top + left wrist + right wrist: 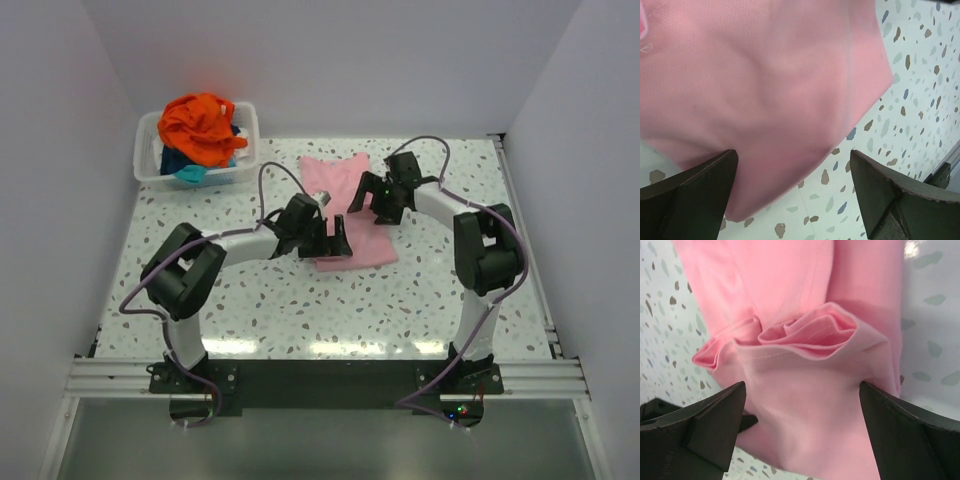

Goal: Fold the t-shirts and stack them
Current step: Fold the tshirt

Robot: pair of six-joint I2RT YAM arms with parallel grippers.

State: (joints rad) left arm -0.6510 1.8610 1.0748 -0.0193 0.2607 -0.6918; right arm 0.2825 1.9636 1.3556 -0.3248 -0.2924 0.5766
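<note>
Folding of the pink t-shirt (345,205) looks to be the step in hand: it lies partly folded on the tabletop (280,300), with the orange t-shirt (200,125) heaped in the white bin (150,150) well beyond its far left corner. My left gripper (325,243) hovers wide apart over the pink t-shirt's near edge. My right gripper (372,205) is equally wide over a bunched fold (810,335) at its right side, and neither is clamped on cloth, so next I must close on that fold and lay it flat.

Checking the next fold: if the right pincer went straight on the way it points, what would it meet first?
Most likely the pink t-shirt: its bunched edge lies dead ahead, framed by the open right pincer. How near it is, the wrist view cannot settle.
</note>
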